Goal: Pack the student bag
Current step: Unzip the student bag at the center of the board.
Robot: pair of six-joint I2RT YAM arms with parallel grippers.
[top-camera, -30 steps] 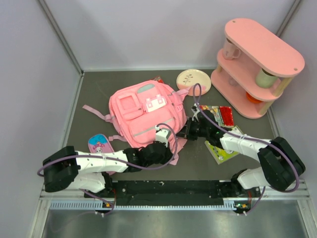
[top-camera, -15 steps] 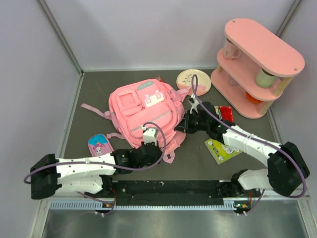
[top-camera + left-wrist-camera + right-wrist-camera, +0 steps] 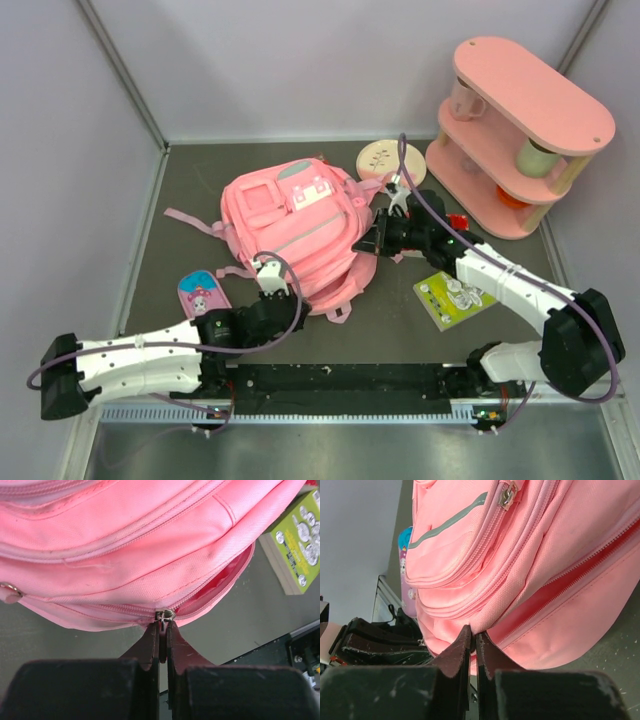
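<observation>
The student bag [image 3: 295,222], a large pink backpack, lies front up in the middle of the table. My left gripper [image 3: 302,304] is at its near edge and my right gripper [image 3: 363,243] at its right side. In the left wrist view the left gripper [image 3: 163,629] is shut on the metal zipper pull [image 3: 165,615]. Right of the slider the zipper gapes and shows a darker pink inside [image 3: 222,581]. In the right wrist view the right gripper [image 3: 473,632] is shut on a fold of the student bag's fabric [image 3: 520,555] beside the open zipper [image 3: 572,582].
A pink two-tier shelf [image 3: 520,125] with cups stands at the back right, and a small plate [image 3: 381,158] lies beside it. A green booklet [image 3: 455,297] lies right of the bag under the right arm. A small pink pouch [image 3: 202,295] lies near the left arm.
My left gripper has drawn left along the bag's edge with the zipper pull in it. My right gripper has shifted a little farther back, and the bag has turned slightly.
</observation>
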